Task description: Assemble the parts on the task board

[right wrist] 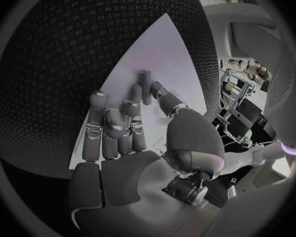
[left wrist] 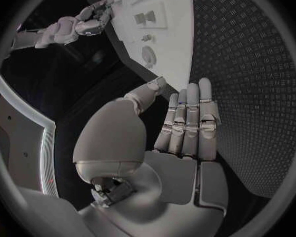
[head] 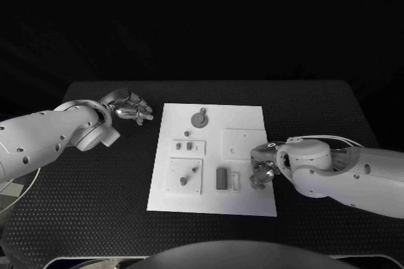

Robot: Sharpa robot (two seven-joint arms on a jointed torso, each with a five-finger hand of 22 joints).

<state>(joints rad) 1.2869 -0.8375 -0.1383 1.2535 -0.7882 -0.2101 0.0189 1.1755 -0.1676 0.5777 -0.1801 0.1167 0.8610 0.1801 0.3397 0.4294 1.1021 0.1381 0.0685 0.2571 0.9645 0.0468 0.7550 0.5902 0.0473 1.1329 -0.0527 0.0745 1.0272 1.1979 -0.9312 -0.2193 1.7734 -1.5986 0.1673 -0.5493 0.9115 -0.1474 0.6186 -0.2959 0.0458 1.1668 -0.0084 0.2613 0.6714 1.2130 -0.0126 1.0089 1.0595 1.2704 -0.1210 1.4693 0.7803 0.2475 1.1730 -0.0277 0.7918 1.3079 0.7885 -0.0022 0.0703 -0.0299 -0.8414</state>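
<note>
Right hand (head: 263, 171): at the task board (head: 244, 114) right edge, fingers curled by a small grey part (right wrist: 145, 85) — hold unclear (cannot tell)
Part axis: pointing away from palm
Left hand (head: 128, 107): off-board, fingers straight, empty — farther

a black table (head: 101, 222) lies under everything, its top covered all over in a fine raised dot pattern. its far edge runs straight across the scene, with rounded corners at the far left and far right, and its near edge also ends in rounded corners. beyond the far edge the background is dark and nothing can be made out there. the left wrist view shows the same dotted black surface (left wrist: 253, 79) stretching out to one side, and the right wrist view shows it (right wrist: 62, 52) as well, curving with the lens.
</note>
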